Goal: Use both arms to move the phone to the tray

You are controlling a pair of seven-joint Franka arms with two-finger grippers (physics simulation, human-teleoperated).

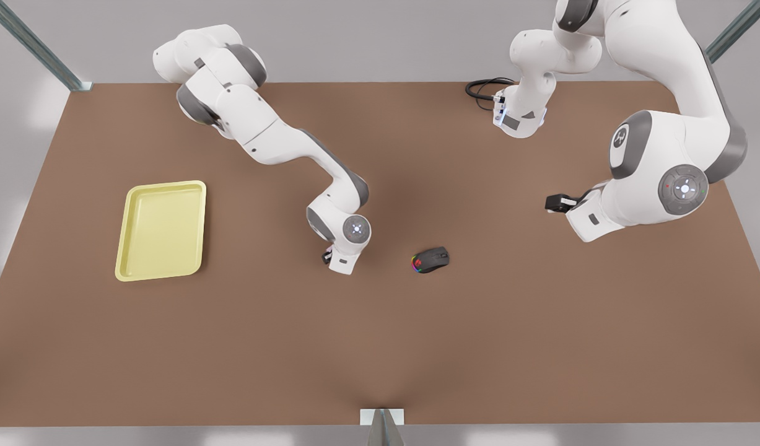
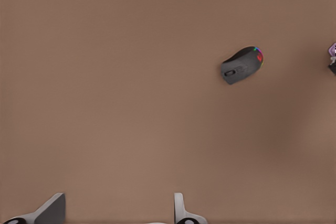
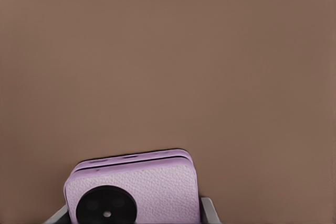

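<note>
The right hand is gripping the phone, a finger against each side, low over the middle of the desk. The computer mouse is lying just beside it. The tray is sitting well apart toward the front view's left, nearer this arm. The left hand is waiting, fingers apart, toward the front view's right.
</note>
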